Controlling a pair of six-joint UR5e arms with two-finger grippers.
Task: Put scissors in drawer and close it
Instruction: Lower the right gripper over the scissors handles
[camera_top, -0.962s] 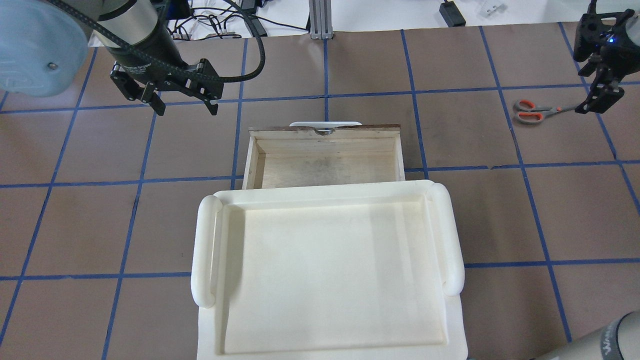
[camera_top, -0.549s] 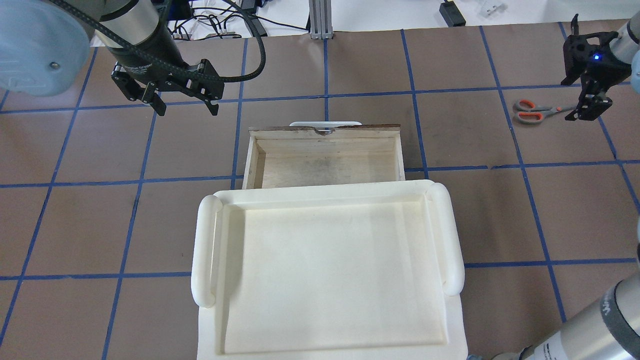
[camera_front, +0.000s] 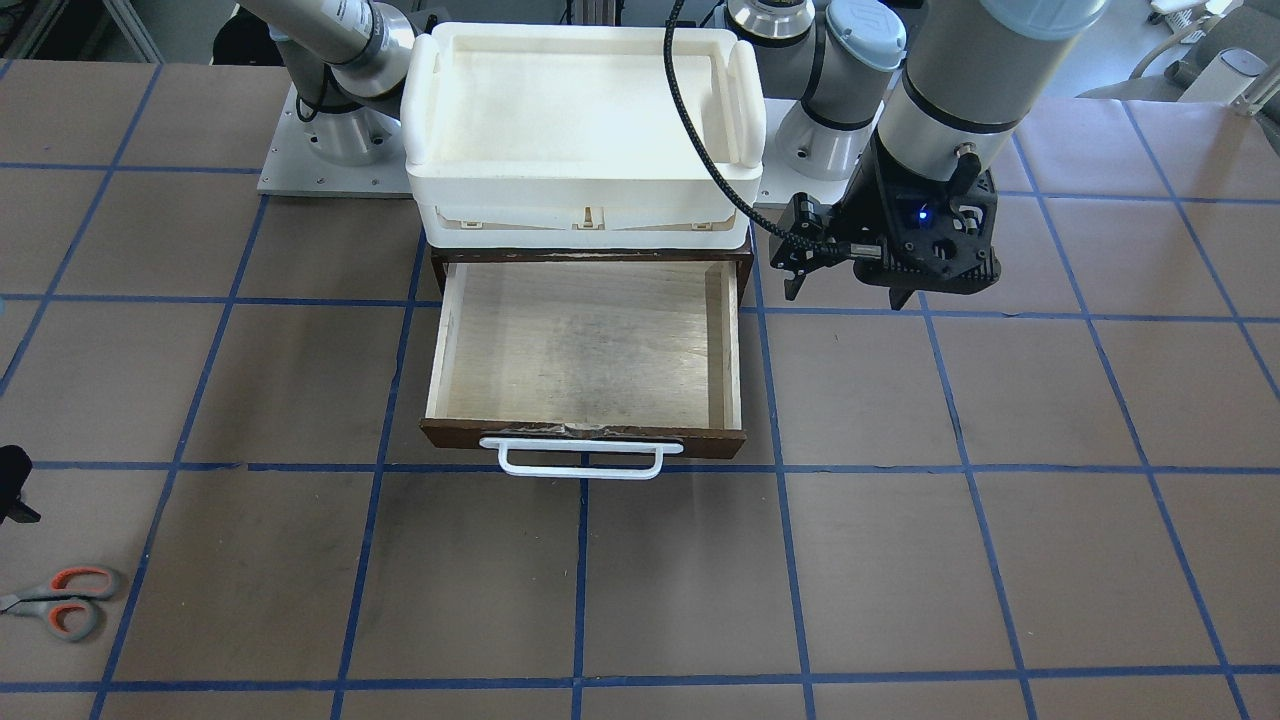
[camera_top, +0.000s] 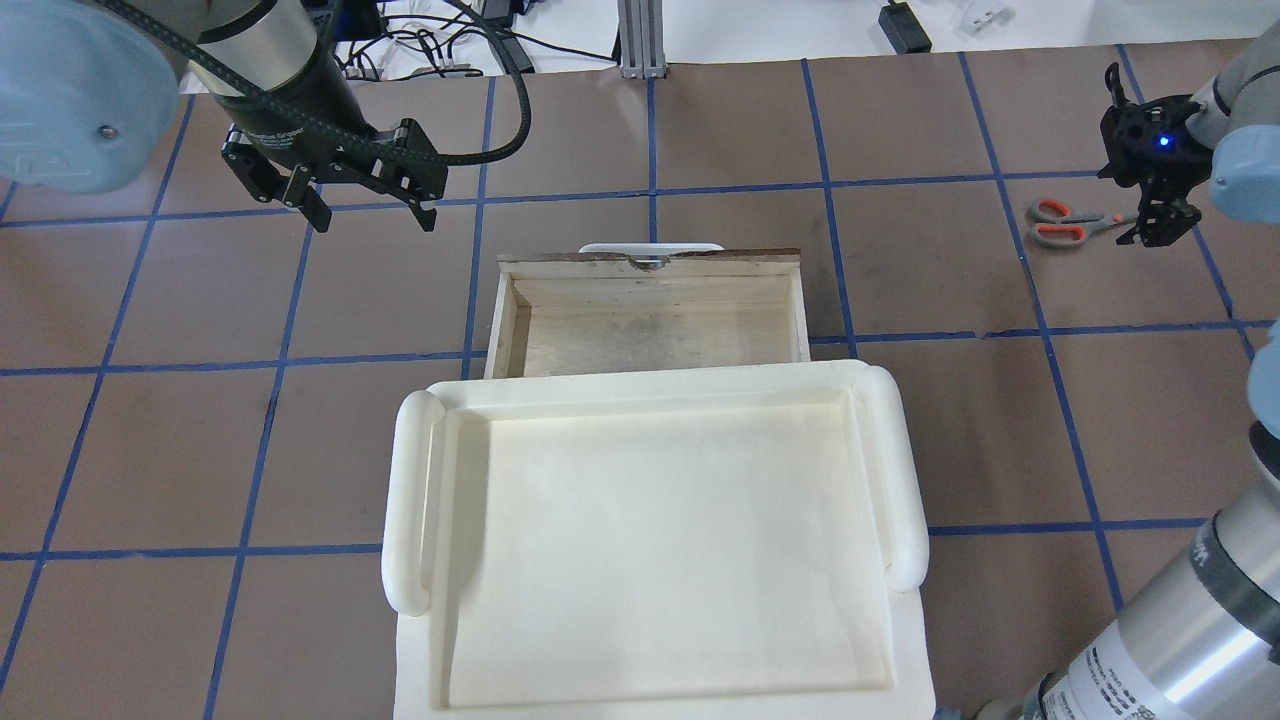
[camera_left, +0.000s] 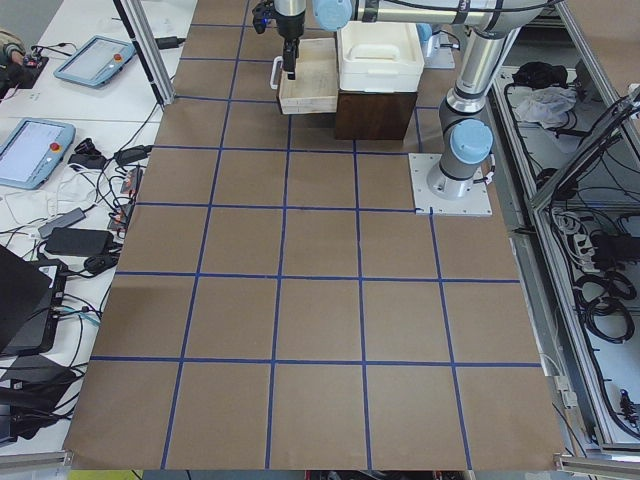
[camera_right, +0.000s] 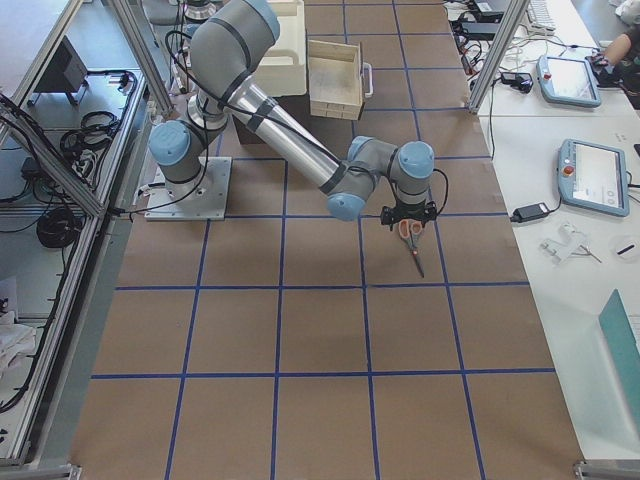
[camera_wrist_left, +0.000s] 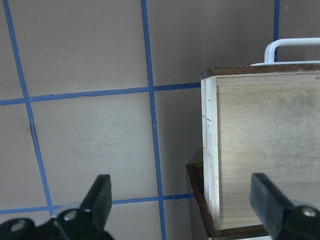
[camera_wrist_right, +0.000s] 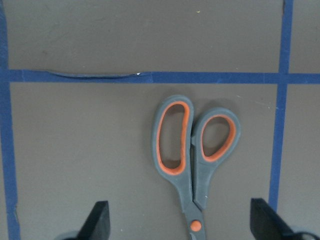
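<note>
On my screens I see one pair of scissors lying flat on the brown paper-covered table, well off to the robot's right of the drawer. They have smooth grey plastic handles with two oval loops lined in orange, and an orange pivot dot. The right gripper hangs over the blade end, its two black fingers spread apart, with the pivot between them in the wrist view; I cannot tell whether they touch the table. The drawer is pulled out: a shallow tray of pale, grainy plywood with a dark brown wooden front and one white bar handle. It has nothing in it. A single white plastic tray with two rounded side grips sits on the dark cabinet above it. The left gripper hovers beside the drawer's corner, fingers wide apart, holding nothing. Blue tape lines cross the table in a grid.
</note>
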